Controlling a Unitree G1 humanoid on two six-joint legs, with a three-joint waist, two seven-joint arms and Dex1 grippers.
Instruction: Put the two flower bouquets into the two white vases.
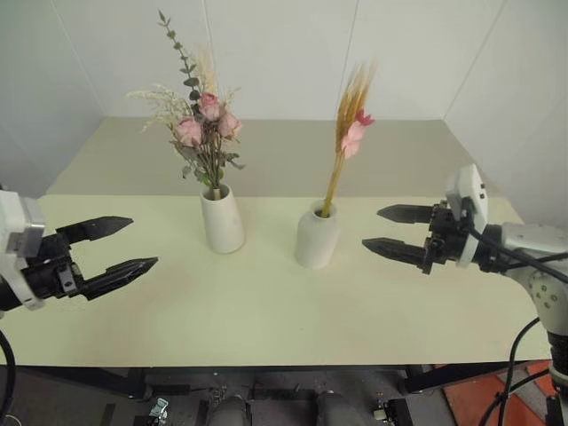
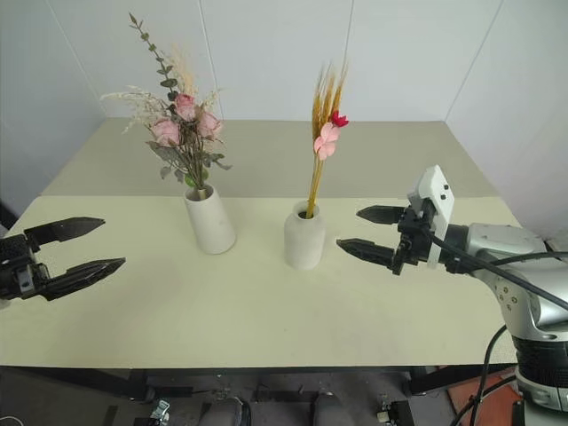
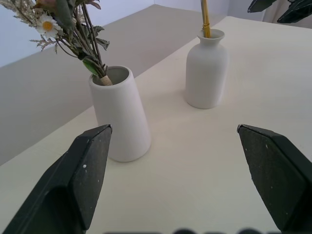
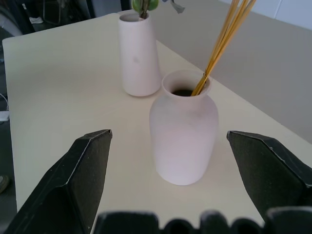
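Cream-coloured desk carries both white vases, near each other at mid-desk. Head views: the tapered vase holds the bushy rose bouquet upright; to its right the rounded vase holds the slim yellow stalk bundle, leaning slightly. Left end effector hovers at the desk's left side, fingers spread wide, empty. Right end effector hovers right of the rounded vase, likewise wide open and empty. Left wrist view: both black fingers apart, both vases beyond them. Right wrist view: the rounded vase stands between the parted fingers, untouched.
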